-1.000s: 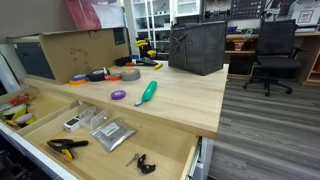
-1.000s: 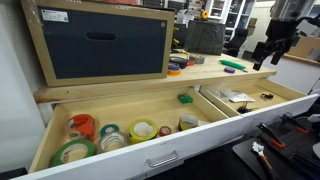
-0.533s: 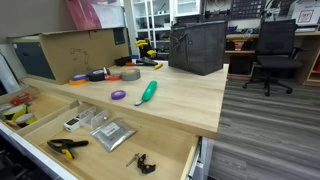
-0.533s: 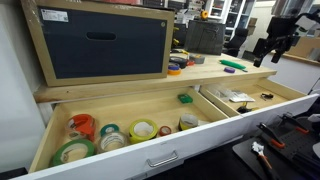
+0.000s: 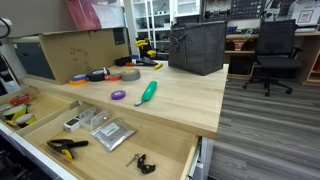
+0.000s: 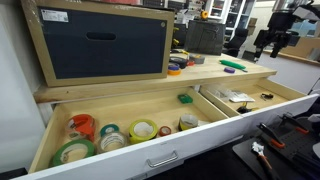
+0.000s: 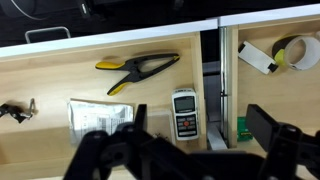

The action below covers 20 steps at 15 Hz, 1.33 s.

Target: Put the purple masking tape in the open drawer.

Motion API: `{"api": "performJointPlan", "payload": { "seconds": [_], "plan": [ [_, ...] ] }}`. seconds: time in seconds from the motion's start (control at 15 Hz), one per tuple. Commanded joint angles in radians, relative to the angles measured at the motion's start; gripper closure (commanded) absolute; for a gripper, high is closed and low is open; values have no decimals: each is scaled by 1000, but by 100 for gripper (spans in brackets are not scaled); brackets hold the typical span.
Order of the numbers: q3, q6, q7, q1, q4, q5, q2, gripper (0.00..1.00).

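Workshop bench, pale wood benchtop (image 5: 185,95). Purple tape (image 5: 118,95) lies flat on benchtop, hole up; round ring, so no long axis. It sits near front edge, just beside green-handled tool (image 5: 147,92). Open drawer (image 5: 33,106) with yellow and red tools is below benchtop's end, apart from tape. Gripper (image 6: 270,47) hangs in air, fingers spread wide, holding and touching nothing. Wrist view looks down on wider drawer (image 7: 60,60) with clamp (image 7: 138,72).

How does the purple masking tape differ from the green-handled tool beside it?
The purple masking tape is a small flat ring; the green-handled tool is long and narrow. The tape is purple and shorter; the tool is green. Both lie on the wooden worktop.
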Motion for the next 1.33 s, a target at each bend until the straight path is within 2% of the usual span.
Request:
{"api": "performJointPlan", "payload": {
  "seconds": [0.0, 0.33, 0.53, 0.93, 1.27],
  "plan": [
    [-65, -40, -94, -32, 133, 16, 152, 0],
    [-124, -71, -184, -48, 314, 17, 340, 0],
    [-134, -78, -216, -57, 429, 2, 459, 0],
    [-139, -77, -217, -84, 642, -43, 654, 0],
    [-168, -75, -227, -119, 753, -87, 762, 0]
  ]
}}
